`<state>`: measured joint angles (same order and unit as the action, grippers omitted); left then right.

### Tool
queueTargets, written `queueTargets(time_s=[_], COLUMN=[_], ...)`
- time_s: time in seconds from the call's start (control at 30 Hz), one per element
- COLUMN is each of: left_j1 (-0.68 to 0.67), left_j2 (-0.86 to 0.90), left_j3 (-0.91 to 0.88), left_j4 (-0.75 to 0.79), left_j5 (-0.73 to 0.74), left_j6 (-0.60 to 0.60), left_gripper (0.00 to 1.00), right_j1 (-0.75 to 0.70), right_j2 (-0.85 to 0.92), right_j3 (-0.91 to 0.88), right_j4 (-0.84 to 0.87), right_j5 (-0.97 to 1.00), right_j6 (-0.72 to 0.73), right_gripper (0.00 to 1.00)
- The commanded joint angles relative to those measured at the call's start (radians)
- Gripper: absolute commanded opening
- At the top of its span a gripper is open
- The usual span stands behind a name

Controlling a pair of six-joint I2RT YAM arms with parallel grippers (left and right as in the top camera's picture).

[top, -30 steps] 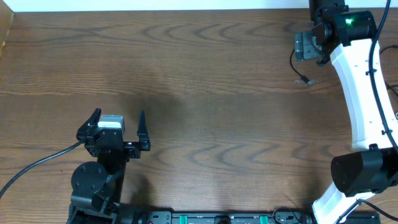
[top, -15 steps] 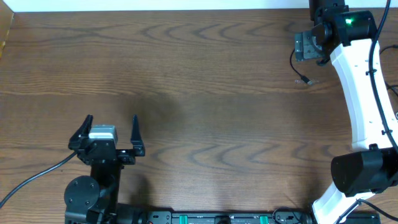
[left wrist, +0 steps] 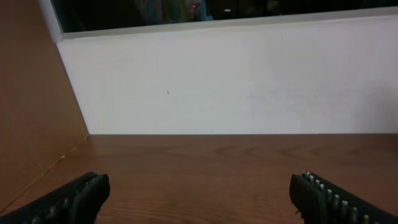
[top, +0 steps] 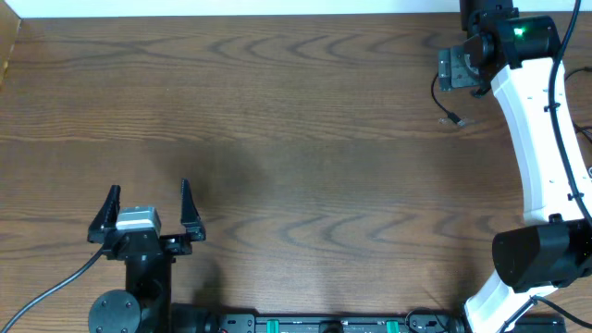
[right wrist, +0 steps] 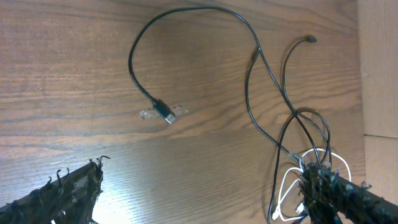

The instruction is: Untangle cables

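1. Wood-grain brown table [top: 305,120] fills the overhead view. Its far edge runs along the top of the frame against a white wall [left wrist: 249,81], and a brown side board [left wrist: 28,93] stands at the upper left corner.
2. From the left edge through the middle, the tabletop gives wide room between the two arms.
3. Along the bottom edge of the overhead frame, a black bar with green marks [top: 333,325] lies between the arm bases.
4. The white right arm [top: 536,148] curves up the right side of the frame, with a green light [top: 520,32] near its top. A thick black wire [top: 51,262] trails from the left arm toward the lower left corner.
5. The cables [right wrist: 273,81] lie at the upper right of the table, beneath the right wrist. In the right wrist view one black cord loops across the upper middle and ends in a flat plug [right wrist: 163,112] left of centre. Several black cords and a white cord [right wrist: 287,186] bunch into a knot at the lower right. A paler board [right wrist: 379,68] borders them along the right edge.
6. The left gripper [top: 148,205] sits at the lower left of the overhead frame, fingers spread wide with nothing between them, well apart from the cables.
7. The right gripper [right wrist: 204,177] is spread wide too and holds nothing. Its finger [right wrist: 336,196] at the lower right of the wrist frame sits right at the knot; I cannot tell whether it touches the cords.
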<state>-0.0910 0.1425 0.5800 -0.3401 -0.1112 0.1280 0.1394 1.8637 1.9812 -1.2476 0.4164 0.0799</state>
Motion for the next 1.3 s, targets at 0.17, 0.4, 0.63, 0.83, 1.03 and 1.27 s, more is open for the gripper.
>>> queueTargets(time_s=[0.17,0.4,0.63,0.83,1.03,1.27], left_j1=[0.013,0.013,0.024,0.024,0.024,0.024], left_j2=[-0.056,-0.109,-0.141,-0.141,-0.141,-0.141], left_j3=[-0.051,-0.075,-0.1,-0.108,-0.136,-0.173], left_j4=[0.009,0.011,0.013,0.013,0.005,-0.026], left_j5=[-0.002,-0.002,-0.001,-0.002,-0.002,-0.002], left_j6=[-0.016,-0.016,-0.017,-0.016,-0.017,-0.074], left_gripper=[0.98,0.98,0.98,0.98,0.98,0.98], right_j1=[0.005,0.005,0.005,0.005,0.005,0.005], right_j2=[-0.011,-0.011,-0.011,-0.011,-0.011,-0.011], right_j3=[0.003,0.003,0.003,0.003,0.003,0.003], right_j4=[0.0,0.0,0.0,0.0,0.0,0.0], right_j5=[0.01,0.01,0.01,0.01,0.01,0.01], right_j6=[0.017,0.017,0.017,0.017,0.017,0.017], right_gripper=[0.99,0.99,0.99,0.99,0.99,0.99])
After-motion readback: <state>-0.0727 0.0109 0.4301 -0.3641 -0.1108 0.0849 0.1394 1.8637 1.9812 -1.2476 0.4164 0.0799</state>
